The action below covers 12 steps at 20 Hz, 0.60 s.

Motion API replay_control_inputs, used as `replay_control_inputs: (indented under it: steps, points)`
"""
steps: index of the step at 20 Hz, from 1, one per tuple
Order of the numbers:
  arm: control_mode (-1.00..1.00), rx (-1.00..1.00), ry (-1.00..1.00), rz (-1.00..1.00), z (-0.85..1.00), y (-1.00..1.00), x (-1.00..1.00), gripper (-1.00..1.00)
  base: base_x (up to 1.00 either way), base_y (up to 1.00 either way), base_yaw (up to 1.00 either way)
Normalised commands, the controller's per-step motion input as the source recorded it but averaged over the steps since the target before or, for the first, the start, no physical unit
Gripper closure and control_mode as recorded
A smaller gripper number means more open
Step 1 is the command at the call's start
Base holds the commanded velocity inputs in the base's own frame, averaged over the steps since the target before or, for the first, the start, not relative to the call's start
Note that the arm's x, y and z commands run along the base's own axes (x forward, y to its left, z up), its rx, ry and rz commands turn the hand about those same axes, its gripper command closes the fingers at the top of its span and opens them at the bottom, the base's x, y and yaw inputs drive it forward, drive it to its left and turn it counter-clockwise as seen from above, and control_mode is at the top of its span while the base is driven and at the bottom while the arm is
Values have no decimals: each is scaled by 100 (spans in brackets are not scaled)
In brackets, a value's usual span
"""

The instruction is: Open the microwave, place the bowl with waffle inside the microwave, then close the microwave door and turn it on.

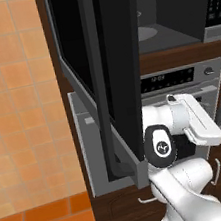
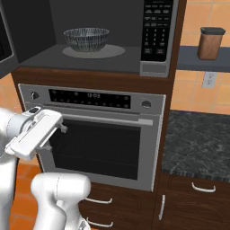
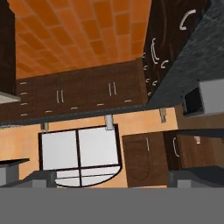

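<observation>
The claw stands wide open with nothing between its two dark finger tips (image 3: 42, 178), and from the camera on the hand I see it aimed away across the room, at dark wooden cabinets (image 3: 83, 89) and orange floor tiles, not at the appliance. I take that to mean the hand has let go of its load and is free for the next job.

The white arm (image 2: 33, 130) is folded low in front of the steel oven (image 2: 96, 134) with its knobs and display strip, well below the opening above.

Up there, the big built-in microwave (image 2: 155, 67) with its silver-grey frame and button panel (image 2: 157, 31) at the right edge shows its grey cavity. A patterned grey bowl (image 2: 86, 39) sits upright on the round turntable plate (image 2: 114, 50), near the middle. I cannot make out the waffle inside it.

The wide black glass microwave door (image 1: 113, 81) hangs swung out to the left, edge-on to the left base camera, just beside the arm's elbow. It is open because the bowl needed a way in; my guess is that shutting it comes next, and the arm must clear its swing first.

A brown canister (image 2: 211, 43) with a dark lid stands on the counter shelf at right, well apart.
</observation>
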Motion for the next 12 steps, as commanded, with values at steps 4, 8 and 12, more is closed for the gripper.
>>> replay_control_inputs:
  steps: [4, 8, 12]
  points:
    - [-100, -15, 0, 0, -7, 32, -2, -100, 0, 0, 0]
    - [-100, -13, 0, 0, 0, 35, -6, -100, 0, 0, 0]
    - [-100, -10, 0, 0, 0, 42, -13, -100, 0, 0, 0]
